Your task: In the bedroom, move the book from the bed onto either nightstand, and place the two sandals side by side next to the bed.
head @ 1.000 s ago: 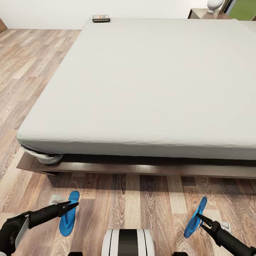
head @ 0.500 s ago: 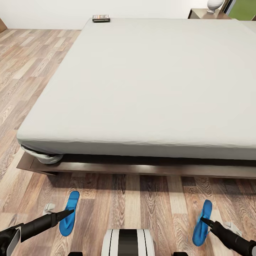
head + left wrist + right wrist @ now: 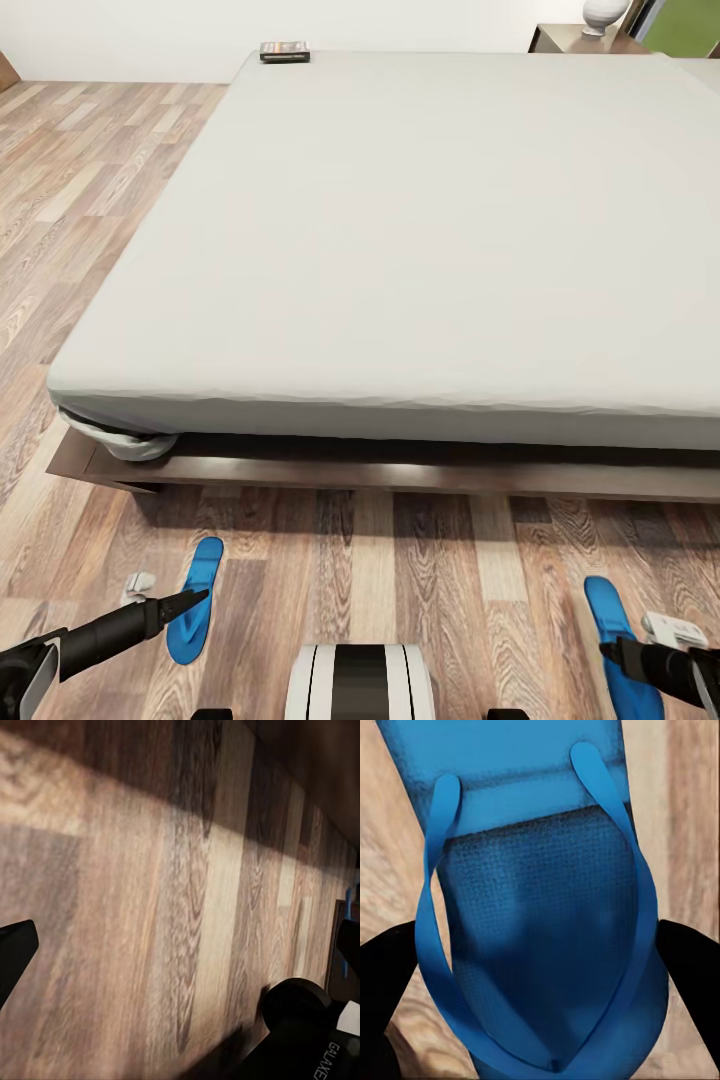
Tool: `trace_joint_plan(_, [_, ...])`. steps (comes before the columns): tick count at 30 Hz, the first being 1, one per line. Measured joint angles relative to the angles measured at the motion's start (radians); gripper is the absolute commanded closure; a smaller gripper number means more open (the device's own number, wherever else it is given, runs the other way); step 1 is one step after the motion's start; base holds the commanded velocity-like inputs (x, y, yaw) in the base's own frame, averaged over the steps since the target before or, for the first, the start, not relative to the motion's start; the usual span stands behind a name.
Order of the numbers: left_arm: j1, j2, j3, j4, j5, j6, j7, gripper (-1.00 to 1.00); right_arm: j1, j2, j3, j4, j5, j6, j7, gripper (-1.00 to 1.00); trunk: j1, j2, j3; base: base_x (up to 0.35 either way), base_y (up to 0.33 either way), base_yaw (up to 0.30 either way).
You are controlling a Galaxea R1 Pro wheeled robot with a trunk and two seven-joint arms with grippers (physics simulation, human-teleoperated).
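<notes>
The bed (image 3: 400, 220) has a pale mattress on a dark wooden frame, and the book (image 3: 284, 50) lies at its far left corner. A nightstand (image 3: 560, 40) stands at the far right. On the floor in front of the bed, one blue sandal (image 3: 206, 566) lies flat at the left. My left gripper (image 3: 195, 598) (image 3: 180, 945) hovers beside it, open, with only floor planks between the fingers. The other sandal (image 3: 604, 606) (image 3: 540, 945) is held above the floor at the right. My right gripper (image 3: 612, 650) (image 3: 540, 967) is shut across its width, fingers against both side edges.
A white vase (image 3: 603, 12) stands on the nightstand. The bed's frame edge (image 3: 400, 475) runs across just beyond the sandals. My own base (image 3: 360, 682) sits between the two sandals. Wood-plank floor (image 3: 90, 200) stretches away along the bed's left side.
My right gripper moved right and down, turning its sandal from standing on edge to roughly level, still held above the floor. The left gripper drew back slightly a second ago, then held still.
</notes>
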Motion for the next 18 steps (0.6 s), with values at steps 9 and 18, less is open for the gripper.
trace_joint_plan(9, [-0.001,-0.001,-0.001,0.000,-0.001,0.000,0.001,-1.00,-0.001,0.000,0.006,0.005,0.032,-0.007,-0.009,1.00,0.000,0.000,0.000,0.000,0.000,0.000])
trace_joint_plan(18, [0.000,-0.004,-0.001,0.002,-0.003,-0.001,0.003,-1.00,0.000,0.005,0.006,0.013,0.025,-0.312,-0.010,1.00,0.000,0.000,0.000,0.000,0.000,0.000])
